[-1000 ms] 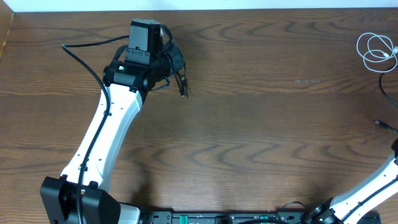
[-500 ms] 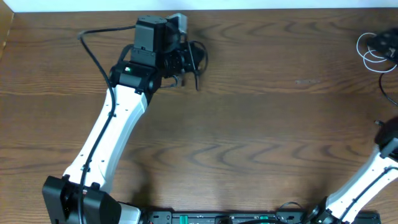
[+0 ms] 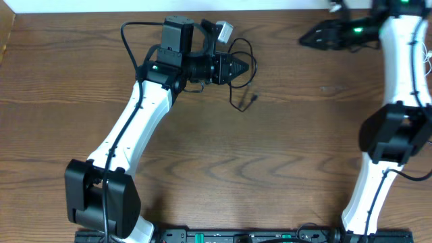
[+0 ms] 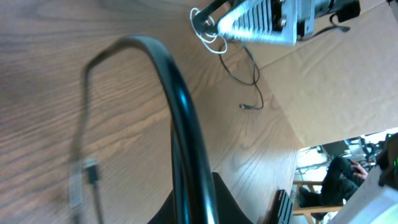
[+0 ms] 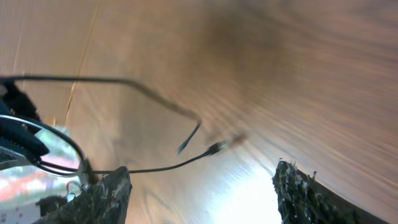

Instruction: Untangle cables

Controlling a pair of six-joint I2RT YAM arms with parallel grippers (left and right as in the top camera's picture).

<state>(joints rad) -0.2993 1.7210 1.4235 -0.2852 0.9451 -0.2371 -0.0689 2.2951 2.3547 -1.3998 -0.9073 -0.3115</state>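
Near the table's far edge, the left gripper pinches the black cable. The right gripper gapes wide, empty.

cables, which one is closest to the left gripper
The black cable, looping right off the left gripper; the white cable lies coiled far off to the side.

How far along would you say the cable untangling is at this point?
Done, apparently: the white cable is coiled far across the table, apart from the black cable. In hand: the left gripper has its jaws shut on the black cable, which loops loosely. Left: laying it out straight; the right gripper is open and empty.
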